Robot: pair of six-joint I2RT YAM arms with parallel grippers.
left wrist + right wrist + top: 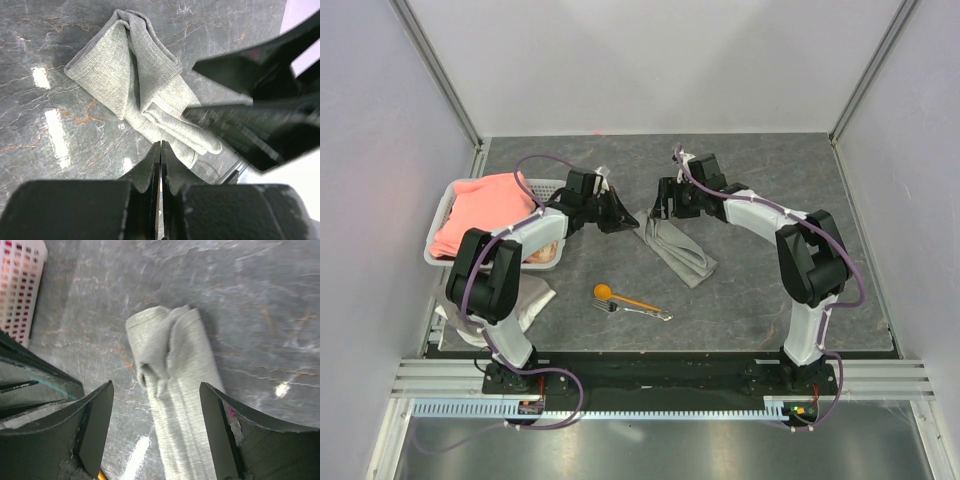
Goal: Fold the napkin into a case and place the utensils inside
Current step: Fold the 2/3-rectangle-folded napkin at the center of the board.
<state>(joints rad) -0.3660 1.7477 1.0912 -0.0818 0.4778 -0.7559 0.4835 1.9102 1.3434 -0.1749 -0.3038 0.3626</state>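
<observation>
Dark table bears one case, one spoon, one fork; left gripper closed empty, right gripper wide

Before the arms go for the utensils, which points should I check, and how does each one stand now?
1. Napkin folded narrow and lying flat: ok.
2. Left gripper shut and empty: ok.
3. Right gripper open above the case, holding nothing: ok.
4. Orange spoon and fork lying free on the table, apart from the case: ok.
5. Case mouth open enough to take them: cannot tell.
</observation>
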